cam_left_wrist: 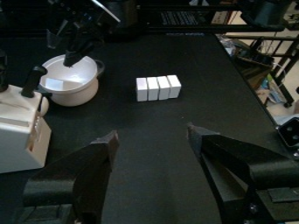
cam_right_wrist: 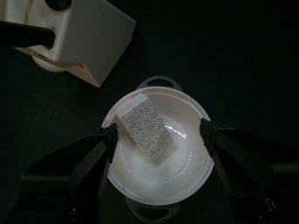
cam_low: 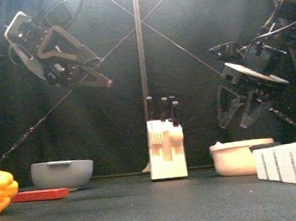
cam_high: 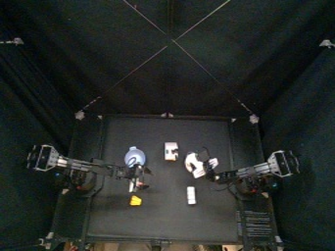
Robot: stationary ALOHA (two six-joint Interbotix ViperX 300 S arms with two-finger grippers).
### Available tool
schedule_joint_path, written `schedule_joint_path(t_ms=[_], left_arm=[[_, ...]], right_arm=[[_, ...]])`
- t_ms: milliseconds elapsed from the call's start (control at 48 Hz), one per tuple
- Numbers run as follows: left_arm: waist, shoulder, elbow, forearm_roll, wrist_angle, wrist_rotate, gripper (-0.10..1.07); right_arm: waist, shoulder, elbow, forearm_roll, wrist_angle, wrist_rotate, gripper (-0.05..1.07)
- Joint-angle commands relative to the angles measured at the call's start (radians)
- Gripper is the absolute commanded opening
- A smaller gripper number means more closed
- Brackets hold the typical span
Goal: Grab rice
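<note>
Right claw (cam_right_wrist: 158,144) spread wide over the rice (cam_right_wrist: 149,131) in a white bowl (cam_right_wrist: 187,179), upright box (cam_right_wrist: 82,39) beside; left claw (cam_left_wrist: 152,144) apart.

— Where's the right arm at?

— Coming in from the right side, wrist bent over, its right gripper (cam_right_wrist: 158,149) pointing down at a slant. Jaws spread as wide as they go, one dark finger (cam_right_wrist: 76,171) on each flank of the gap, nothing pinched between them.

— And in the front view?

— The right gripper hangs in the air on the right, clear of the table, fingers angled downward.

— The left one?

— Left arm reaches in from the left and is raised high in the front view. The left gripper (cam_left_wrist: 152,162) tilts forward and down, jaws parted wide, the gap between its fingers (cam_left_wrist: 93,162) empty.
</note>
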Motion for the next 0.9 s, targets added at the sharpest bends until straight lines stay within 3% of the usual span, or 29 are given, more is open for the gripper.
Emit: schedule_joint_path(t_ms=[0, 500, 875], left_arm=[[0.002, 0.005, -0.014, -0.014, -0.008, -0.002, 0.96], [0.002, 0.005, -0.003, -0.049, -0.008, 0.003, 0.96], [0.011, -0.008, 0.015, -0.049, -0.008, 0.005, 0.96]], right_arm=[[0.011, -0.023, -0.012, 0.0, -0.005, -0.003, 1.02], [0.012, -0.018, -0.008, -0.008, -0.052, -0.015, 1.02], [-0.023, -0.018, 0.018, -0.063, -0.17, -0.021, 1.02]])
